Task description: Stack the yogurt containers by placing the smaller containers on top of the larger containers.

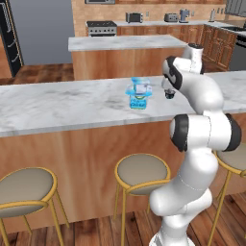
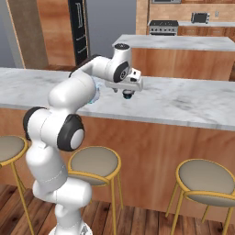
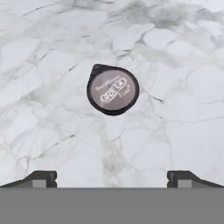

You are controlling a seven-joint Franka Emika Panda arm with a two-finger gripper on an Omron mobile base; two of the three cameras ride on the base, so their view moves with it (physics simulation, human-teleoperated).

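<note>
Stacked, or 1 behind the other — hard to tell
White-grey marble counter (image 1: 57, 103); bigger light-blue tapered yogurt cup (image 1: 138, 102), small pale-blue-and-white plastic cup (image 1: 141, 87) seemingly atop it — both just left of the black 2-finger gripper (image 2: 128, 95), jaws apart, empty. If unstacked, next: descend and straddle the dark GRIEGO yogurt cup under the gripper.

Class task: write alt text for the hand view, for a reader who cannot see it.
Looking straight down at a white-grey marble counter, a round dark-rimmed yogurt lid printed "GRIEGO" sits just above centre. The open gripper shows as two dark fingertips at the bottom, spread wide and apart from the lid.
</note>
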